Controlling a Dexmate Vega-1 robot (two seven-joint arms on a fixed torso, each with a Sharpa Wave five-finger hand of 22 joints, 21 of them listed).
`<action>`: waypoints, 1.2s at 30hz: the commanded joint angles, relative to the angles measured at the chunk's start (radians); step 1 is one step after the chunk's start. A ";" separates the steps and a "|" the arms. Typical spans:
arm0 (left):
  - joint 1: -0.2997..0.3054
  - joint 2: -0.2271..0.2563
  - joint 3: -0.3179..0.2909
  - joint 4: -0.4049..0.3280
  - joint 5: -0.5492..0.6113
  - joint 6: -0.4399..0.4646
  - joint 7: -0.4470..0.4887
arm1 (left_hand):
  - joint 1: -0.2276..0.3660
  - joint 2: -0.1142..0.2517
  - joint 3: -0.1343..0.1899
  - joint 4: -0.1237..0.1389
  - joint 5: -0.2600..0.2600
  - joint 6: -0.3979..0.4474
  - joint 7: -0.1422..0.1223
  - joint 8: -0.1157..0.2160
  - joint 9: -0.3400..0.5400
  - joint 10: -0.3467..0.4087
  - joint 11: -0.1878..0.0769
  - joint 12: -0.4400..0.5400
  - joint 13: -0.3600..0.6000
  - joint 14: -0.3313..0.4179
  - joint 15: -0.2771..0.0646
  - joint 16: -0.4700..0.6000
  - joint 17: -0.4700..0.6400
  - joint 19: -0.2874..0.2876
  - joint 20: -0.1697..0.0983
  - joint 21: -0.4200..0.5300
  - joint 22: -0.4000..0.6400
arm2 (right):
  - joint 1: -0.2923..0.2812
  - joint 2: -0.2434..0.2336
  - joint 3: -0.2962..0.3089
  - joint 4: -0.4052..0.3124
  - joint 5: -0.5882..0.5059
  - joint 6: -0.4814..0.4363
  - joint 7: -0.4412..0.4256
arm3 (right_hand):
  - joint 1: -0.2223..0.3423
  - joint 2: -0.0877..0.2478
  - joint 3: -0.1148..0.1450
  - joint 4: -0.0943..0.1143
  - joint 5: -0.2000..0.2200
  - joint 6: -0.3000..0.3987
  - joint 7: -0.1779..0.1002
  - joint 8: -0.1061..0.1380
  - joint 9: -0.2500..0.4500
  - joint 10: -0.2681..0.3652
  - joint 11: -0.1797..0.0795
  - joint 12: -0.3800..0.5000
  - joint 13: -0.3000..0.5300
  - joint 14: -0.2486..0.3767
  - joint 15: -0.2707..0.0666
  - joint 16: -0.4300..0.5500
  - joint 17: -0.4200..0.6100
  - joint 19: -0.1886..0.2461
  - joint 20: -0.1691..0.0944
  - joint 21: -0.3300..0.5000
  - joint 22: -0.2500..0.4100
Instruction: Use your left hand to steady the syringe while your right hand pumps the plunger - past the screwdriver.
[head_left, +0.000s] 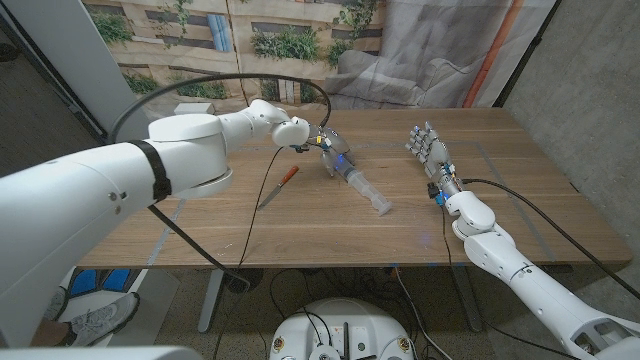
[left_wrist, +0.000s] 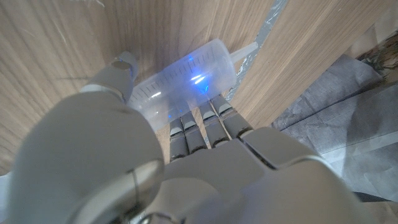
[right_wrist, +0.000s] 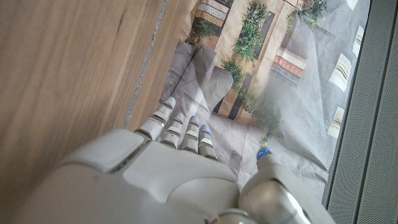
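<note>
Under the left hand (head_left: 333, 148) | syringe (head_left: 362, 187) barrel gripped on table (head_left: 330, 240), screwdriver (head_left: 279, 186) beside | right hand (head_left: 427, 147) released, fingers apart, well apart | step: steadying; next: right hand reaches plunger (head_left: 381, 207).

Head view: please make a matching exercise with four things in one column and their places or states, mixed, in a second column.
1 syringe
2 screwdriver
3 left hand
4 right hand

a on the syringe barrel
b fingers apart, holding nothing
c lying diagonally at table centre
d lying left of the syringe

Pairs: 1-c, 2-d, 3-a, 4-b
</note>
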 joint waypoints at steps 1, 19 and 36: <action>0.012 -0.012 0.021 0.005 -0.027 0.053 0.053 | 0.037 0.008 -0.016 0.001 0.008 0.055 -0.006 0.005 0.004 0.045 -0.008 0.006 0.003 0.044 -0.124 0.001 0.003 0.068 -0.128 0.017 0.006 | -0.014 -0.006 0.007 -0.012 0.001 0.001 -0.006 | -0.008 0.011 0.009 -0.004 0.004 0.005 -0.001 0.003 0.003 0.004 -0.003 0.006 -0.001 0.007 0.003 0.007 -0.001 0.006 0.005 -0.004 0.004; 0.044 -0.022 0.037 0.008 -0.050 0.128 0.061 | 0.158 0.052 -0.078 0.004 0.007 0.240 -0.029 0.005 0.007 0.241 -0.034 0.024 0.006 0.221 -0.172 0.016 0.006 0.253 -0.134 0.058 0.014 | -0.041 -0.020 0.020 -0.044 -0.001 -0.003 -0.031 | -0.010 0.012 0.011 -0.006 0.004 0.008 0.000 0.004 0.003 0.006 -0.005 0.007 -0.001 0.011 0.005 0.009 -0.003 0.008 0.007 -0.004 0.004; 0.064 0.015 0.028 0.004 -0.044 0.074 0.147 | 0.220 0.109 -0.092 0.008 0.008 0.467 -0.031 0.016 0.010 0.459 -0.027 0.044 0.008 0.407 -0.188 0.011 0.007 0.402 -0.152 0.109 0.017 | -0.042 -0.023 0.023 -0.049 -0.003 -0.011 -0.036 | -0.012 0.015 0.014 -0.007 0.004 0.012 0.001 0.005 0.003 0.008 -0.007 0.007 -0.001 0.013 0.003 0.011 -0.005 0.010 0.007 -0.003 0.005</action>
